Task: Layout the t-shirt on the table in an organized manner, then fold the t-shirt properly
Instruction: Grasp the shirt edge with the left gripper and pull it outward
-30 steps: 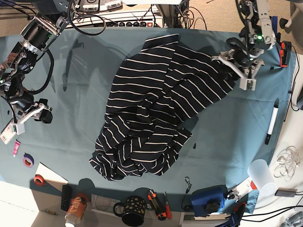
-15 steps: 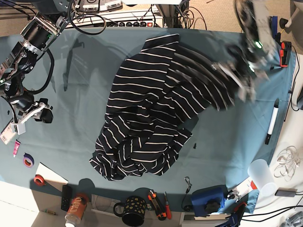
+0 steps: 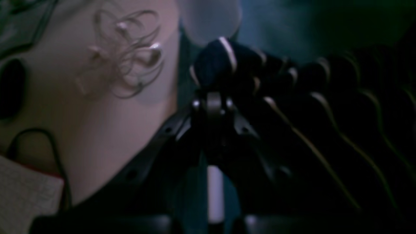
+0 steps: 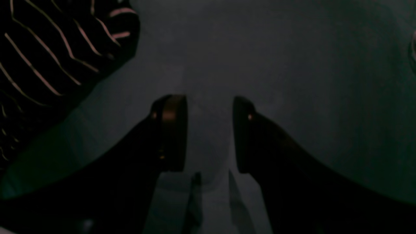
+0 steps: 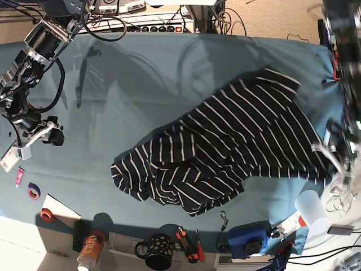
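The t-shirt point(image 5: 225, 152), dark with thin white stripes, lies stretched slantwise across the right half of the table point(image 5: 113, 101), bunched at its near-left end. At the table's right edge my left gripper point(image 5: 331, 153) is shut on the shirt's edge. The left wrist view shows the closed gripper point(image 3: 213, 99) pinching a wad of striped t-shirt point(image 3: 224, 61). My right gripper point(image 5: 35, 135) hovers at the far left, well away from the shirt. In the right wrist view this gripper point(image 4: 209, 130) stands open over the bare table point(image 4: 292, 65), with a corner of the t-shirt point(image 4: 48, 48) at the upper left.
Along the near edge stand a dotted mug point(image 5: 159, 251), a can point(image 5: 90, 248), cutters point(image 5: 186, 237) and a blue object point(image 5: 248, 237). A translucent cup point(image 5: 312, 208) and a tangle of wire point(image 5: 341, 192) sit at the right. Tape rolls point(image 5: 34, 192) lie near the left.
My left gripper closed on the shirt's right edge and pulled it right and toward the near side, dragging the shirt across the table. The right arm stayed put.
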{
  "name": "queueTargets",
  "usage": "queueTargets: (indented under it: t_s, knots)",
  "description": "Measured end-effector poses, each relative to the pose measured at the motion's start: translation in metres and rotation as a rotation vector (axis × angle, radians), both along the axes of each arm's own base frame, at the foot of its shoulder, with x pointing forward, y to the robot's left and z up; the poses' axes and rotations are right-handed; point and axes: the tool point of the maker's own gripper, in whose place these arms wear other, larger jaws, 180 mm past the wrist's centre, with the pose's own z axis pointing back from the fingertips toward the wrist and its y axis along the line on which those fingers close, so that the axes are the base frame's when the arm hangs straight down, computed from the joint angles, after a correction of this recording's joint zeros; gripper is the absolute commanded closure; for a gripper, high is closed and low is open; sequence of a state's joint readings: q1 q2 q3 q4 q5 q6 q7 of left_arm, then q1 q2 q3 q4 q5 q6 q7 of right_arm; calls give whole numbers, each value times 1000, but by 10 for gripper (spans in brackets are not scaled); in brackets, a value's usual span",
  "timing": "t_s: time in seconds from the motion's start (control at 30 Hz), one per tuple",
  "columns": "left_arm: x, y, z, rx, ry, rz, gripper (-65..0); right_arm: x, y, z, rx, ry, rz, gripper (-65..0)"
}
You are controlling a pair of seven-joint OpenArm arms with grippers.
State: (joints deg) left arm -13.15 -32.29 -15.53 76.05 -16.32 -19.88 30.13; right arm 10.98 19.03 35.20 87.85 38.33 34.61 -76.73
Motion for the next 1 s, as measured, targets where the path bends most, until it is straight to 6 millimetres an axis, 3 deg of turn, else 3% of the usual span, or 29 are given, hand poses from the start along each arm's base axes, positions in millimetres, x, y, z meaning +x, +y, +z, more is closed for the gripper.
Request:
queueTargets:
  t_s: [0.07, 0.17, 0.2, 0.23, 0.4, 0.57, 0.73, 0.87, 1.0]
  knots:
    - [4, -2, -3, -48, 39, -5, -3, 0, 1, 0, 6, -1, 3, -234]
    - [7, -11, -1, -106, 38, -31, -283, -1, 1, 0, 7, 4, 4, -234]
    - [8, -15, 2, -134, 26, -35, -343, -1, 1, 0, 7, 4, 4, -234]
    - [10, -17, 5, -160, 21, -37, -359, -1, 1, 0, 7, 4, 4, -234]
    - [1, -39, 7, -255, 146, -78, -353, -1, 1, 0, 7, 3, 4, -234]
    - [-9, -83, 36, -250, 131, -299, -343, -1, 1, 0, 7, 2, 4, -234]
    - [-42, -114, 47, -148, 133, -423, -312, -1, 1, -1, 3, 8, 3, -234]
    - [-82, -128, 25, -89, 193, -461, -313, -1, 1, -1, 3, 7, 3, -234]
    - [-107, -118, -18, -87, 303, -344, -313, -1, 1, -1, 4, 7, 4, -234]
